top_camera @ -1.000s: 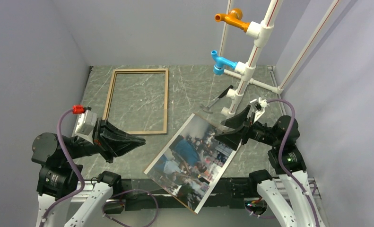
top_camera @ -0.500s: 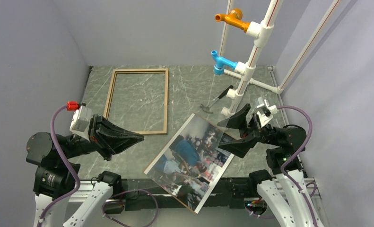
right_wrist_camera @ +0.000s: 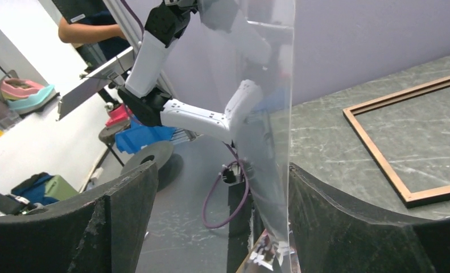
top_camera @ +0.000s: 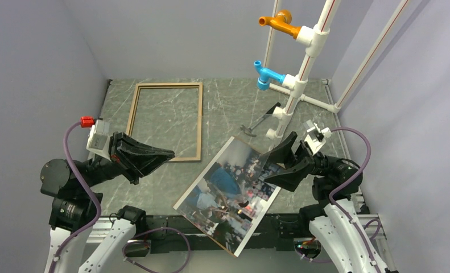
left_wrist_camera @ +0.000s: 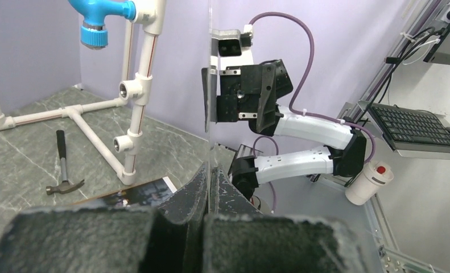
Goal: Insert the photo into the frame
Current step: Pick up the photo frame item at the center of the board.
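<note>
Newly rolled, our right gripper (right_wrist_camera: 222,166) spreads its jaws, gripping nothing, astride a clear sheet (right_wrist_camera: 265,114) our clamped left gripper (left_wrist_camera: 208,170) seemingly steadies; we judge it freed for the photo (top_camera: 228,193) lying face-up below, near the frame (top_camera: 201,122).

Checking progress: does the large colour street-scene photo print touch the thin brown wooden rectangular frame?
Apart. The top view shows bare table between the photo's nearest edge and the frame's right rail.
</note>
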Controlling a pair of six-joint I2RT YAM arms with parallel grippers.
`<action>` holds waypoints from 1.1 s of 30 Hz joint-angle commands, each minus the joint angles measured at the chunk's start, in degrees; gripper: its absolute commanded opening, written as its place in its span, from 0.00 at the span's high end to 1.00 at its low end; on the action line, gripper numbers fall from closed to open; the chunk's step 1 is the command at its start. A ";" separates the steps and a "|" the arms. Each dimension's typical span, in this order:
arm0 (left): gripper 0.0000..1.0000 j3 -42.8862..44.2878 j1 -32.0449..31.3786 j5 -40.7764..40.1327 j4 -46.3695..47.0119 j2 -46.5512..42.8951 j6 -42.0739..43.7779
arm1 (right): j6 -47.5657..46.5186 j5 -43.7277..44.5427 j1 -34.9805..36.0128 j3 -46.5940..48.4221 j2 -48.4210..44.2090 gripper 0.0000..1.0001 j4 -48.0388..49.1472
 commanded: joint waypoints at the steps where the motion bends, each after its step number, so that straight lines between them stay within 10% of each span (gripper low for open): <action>1: 1.00 -1.26 -0.10 -2.57 7.15 -0.95 -2.96 | 4.91 0.78 0.23 -2.17 0.00 0.19 9.16; 11: 1.00 -3.76 -0.09 -5.30 10.56 -1.04 -4.91 | 13.40 3.73 1.67 -7.36 3.96 0.28 23.23; 22: 1.00 -6.33 -0.08 -7.37 13.58 -1.78 -6.85 | -3.64 11.76 12.57 -5.68 4.46 0.44 4.28; 33: 1.00 -7.54 -0.10 -17.47 8.70 -5.29 -4.94 | -2.64 16.06 15.25 -8.51 4.79 0.52 7.82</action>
